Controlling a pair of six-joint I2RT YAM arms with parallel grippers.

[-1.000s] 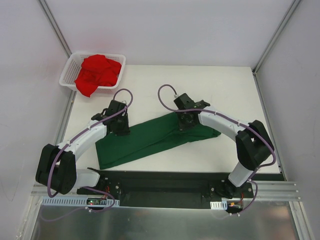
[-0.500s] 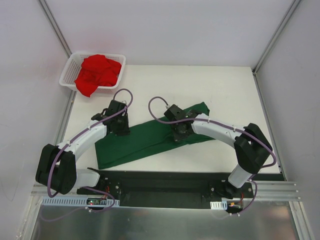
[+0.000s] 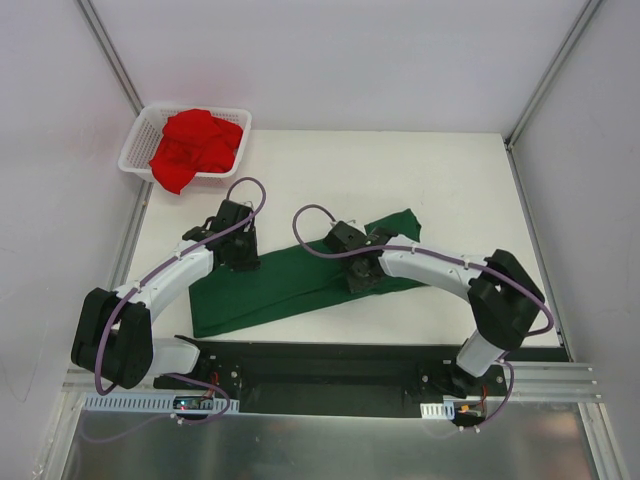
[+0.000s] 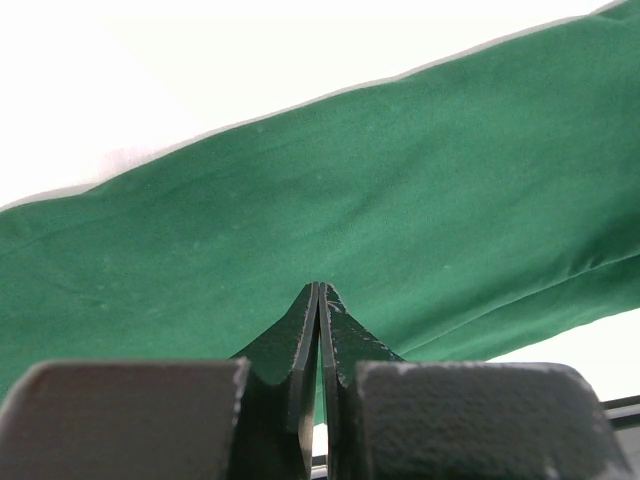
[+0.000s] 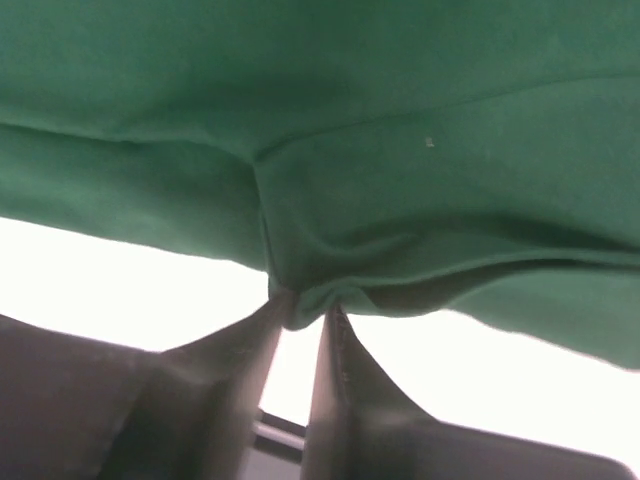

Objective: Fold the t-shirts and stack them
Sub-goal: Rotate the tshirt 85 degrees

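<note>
Flat on the bench (image 3: pixel 450 170), the green shirt (image 3: pixel 270 290) is pinched by the slightly parted right gripper (image 5: pixel 300 320); the left gripper (image 4: pixel 318 300) is closed, empty.

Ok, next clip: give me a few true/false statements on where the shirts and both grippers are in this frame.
1. The red t-shirt lies crumpled in the white basket. True.
2. The green t-shirt is folded into a small neat square. False: it lies as a long slanted band across the table.
3. The left gripper is shut, its tips down at the green cloth. True.
4. The right gripper is nowhere near cloth. False: a bunched edge of the green t-shirt sits between its fingers, which stand slightly apart.
5. Both t-shirts are stacked together. False: the red one is in the basket, apart from the green one.
</note>
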